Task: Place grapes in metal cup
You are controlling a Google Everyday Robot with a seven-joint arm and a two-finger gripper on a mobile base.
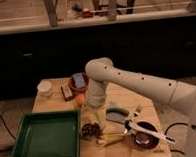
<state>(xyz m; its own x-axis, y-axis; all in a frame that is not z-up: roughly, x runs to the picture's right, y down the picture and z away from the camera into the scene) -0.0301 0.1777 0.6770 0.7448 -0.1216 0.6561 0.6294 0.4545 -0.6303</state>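
The grapes (pixel 90 129), a small dark red bunch, lie on the wooden table (pixel 58 103) just right of the green tray. My gripper (pixel 92 122) hangs from the white arm (pixel 137 83) straight down onto the bunch, and its lower end hides the top of the grapes. A small round shiny cup (pixel 143 140), which I take for the metal cup, stands at the table's front right, well to the right of the grapes. A white and black utensil (pixel 147 131) lies across its rim.
A green tray (pixel 45 138) fills the front left. A white cup (pixel 44 88), a brown bowl (pixel 78 83) holding something blue, and an orange fruit (pixel 80 99) stand behind. A banana (pixel 113 138) and a green item (pixel 117 112) lie between grapes and cup.
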